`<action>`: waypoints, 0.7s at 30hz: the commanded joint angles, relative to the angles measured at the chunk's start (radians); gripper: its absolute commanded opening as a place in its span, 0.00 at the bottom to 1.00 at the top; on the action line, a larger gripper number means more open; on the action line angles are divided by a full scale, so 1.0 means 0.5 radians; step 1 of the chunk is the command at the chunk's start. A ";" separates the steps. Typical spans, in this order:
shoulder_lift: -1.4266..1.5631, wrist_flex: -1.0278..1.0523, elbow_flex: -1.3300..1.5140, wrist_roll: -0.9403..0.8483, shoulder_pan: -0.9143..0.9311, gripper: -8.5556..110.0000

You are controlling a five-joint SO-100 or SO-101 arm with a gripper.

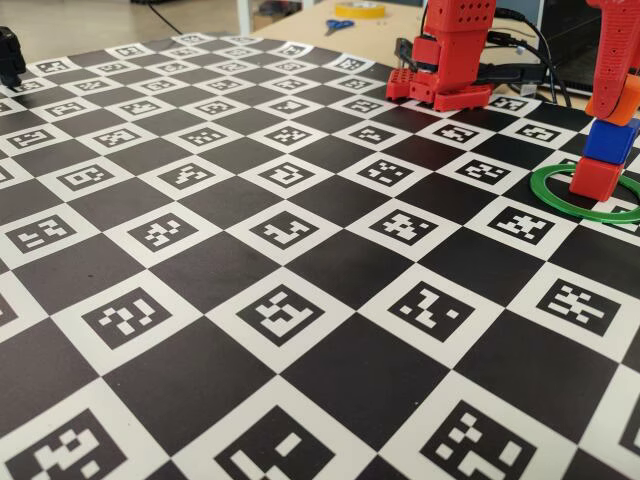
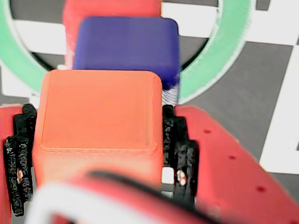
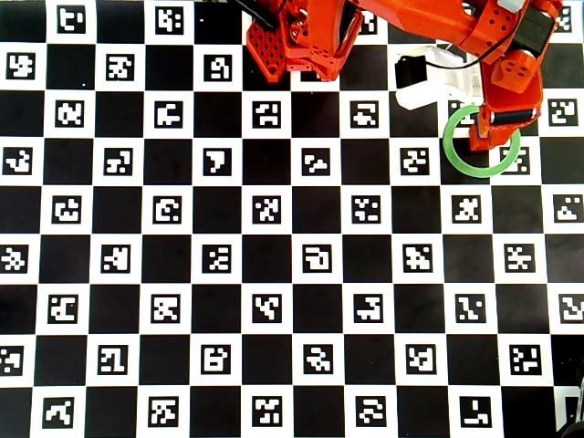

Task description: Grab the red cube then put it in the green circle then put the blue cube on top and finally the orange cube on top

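- The fingers (image 2: pixel 98 154) clench the orange cube (image 2: pixel 98 123) over the blue cube (image 2: pixel 126 46), which sits on the red cube (image 1: pixel 595 178) inside the green circle (image 1: pixel 545 190).
- In the wrist view the orange cube looks offset from the blue one; let go like that, it may slide off.
- Pushing down or opening unevenly could topple the stack onto the worktop (image 1: pixel 300 280).

I can read no words, brand names or numbers anywhere from my end. The only signs are the square black-and-white coded markers (image 3: pixel 266 209) printed inside the white squares of the checkered board (image 3: pixel 292 265) that covers the surface; each carries a different blocky pattern, from near edge to far edge, but none resolves into letters or digits. The cubes' faces in the wrist view are plain, with nothing written on them.
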 commanded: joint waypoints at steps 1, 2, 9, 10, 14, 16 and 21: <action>0.040 0.000 -0.037 0.021 -0.034 0.10; 0.040 0.000 -0.037 0.021 -0.040 0.10; 0.028 -0.018 -0.028 0.015 -0.055 0.10; 0.028 -0.021 -0.025 0.009 -0.055 0.11; 0.031 -0.031 -0.015 -0.006 -0.058 0.18; 0.034 -0.046 -0.003 -0.009 -0.067 0.20; 0.034 -0.064 0.021 -0.006 -0.083 0.25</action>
